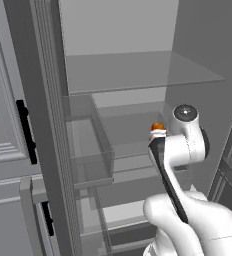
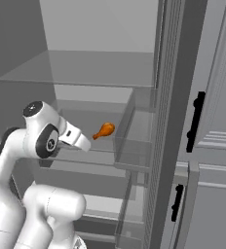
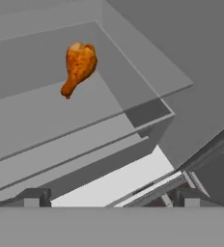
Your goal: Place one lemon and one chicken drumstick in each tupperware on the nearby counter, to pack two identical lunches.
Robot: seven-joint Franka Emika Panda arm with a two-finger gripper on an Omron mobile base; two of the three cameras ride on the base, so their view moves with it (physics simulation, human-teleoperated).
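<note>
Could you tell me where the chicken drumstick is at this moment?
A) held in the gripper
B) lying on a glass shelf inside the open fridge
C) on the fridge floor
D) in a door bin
B: the chicken drumstick lies alone on a glass shelf, ahead of the open gripper, which holds nothing.

drumstick (image 3: 78, 66): orange-brown, one piece
pose: on its side, thick end away from the hand camera, thin bone end nearer
place: on a glass fridge shelf (image 3: 32, 116), well inside, apart from the walls
</note>
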